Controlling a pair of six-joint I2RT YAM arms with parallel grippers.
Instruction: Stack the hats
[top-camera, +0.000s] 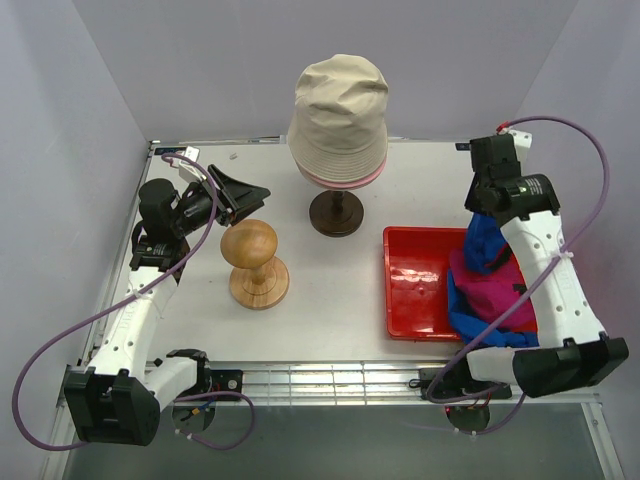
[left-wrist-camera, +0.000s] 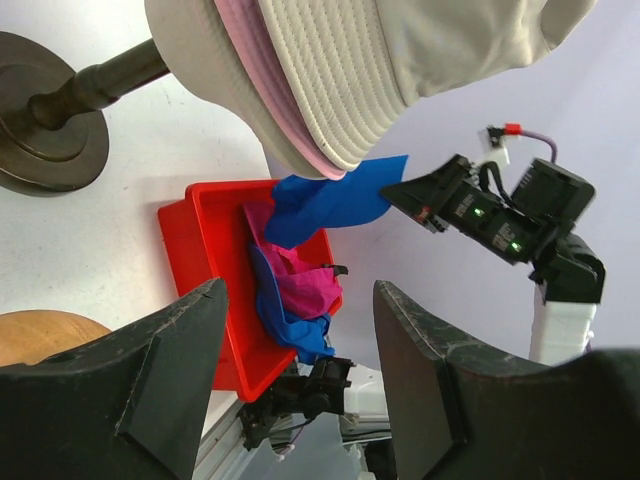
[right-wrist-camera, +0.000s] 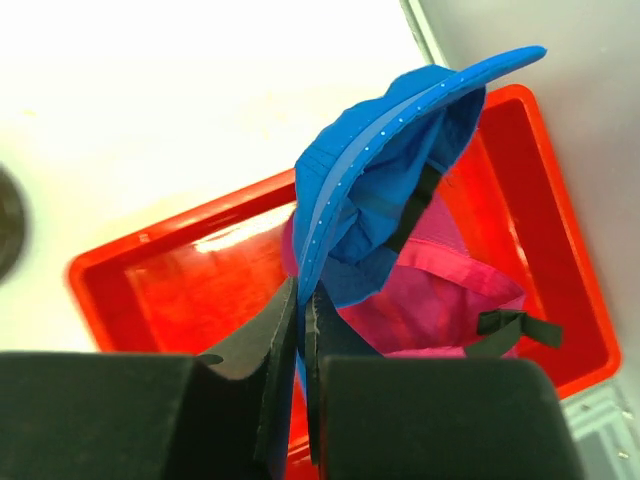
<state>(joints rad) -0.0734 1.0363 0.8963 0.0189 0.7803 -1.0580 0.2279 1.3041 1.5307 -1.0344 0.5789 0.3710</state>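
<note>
Over on the right side, the right gripper (right-wrist-camera: 300, 300) is pinching the bright blue brimmed cap (right-wrist-camera: 390, 190) at its edge, its jaws clenched flat on the fabric. The cap is dangling over the red tray (top-camera: 415, 270). Its lower end is reaching down towards the magenta brimmed cap (top-camera: 492, 297), and I cannot tell whether the two are touching. The magenta cap is lying crumpled in the right half of the tray, with a black strap showing on it.

At the back of the bench (top-camera: 330, 290), the beige bucket hat (top-camera: 340, 100) is sitting on top of the light pink bucket hat (top-camera: 345, 181). Only a thin pink rim is peeking out below it. Both are perching on a dark stand (top-camera: 336, 212).

The left gripper (top-camera: 250, 192) is hovering near the bench's left side, pointing towards the stand. Its jaws are spread apart and gripping nothing. Just in front of it, the wooden hat block (top-camera: 255, 262) is standing upright and bare.
</note>
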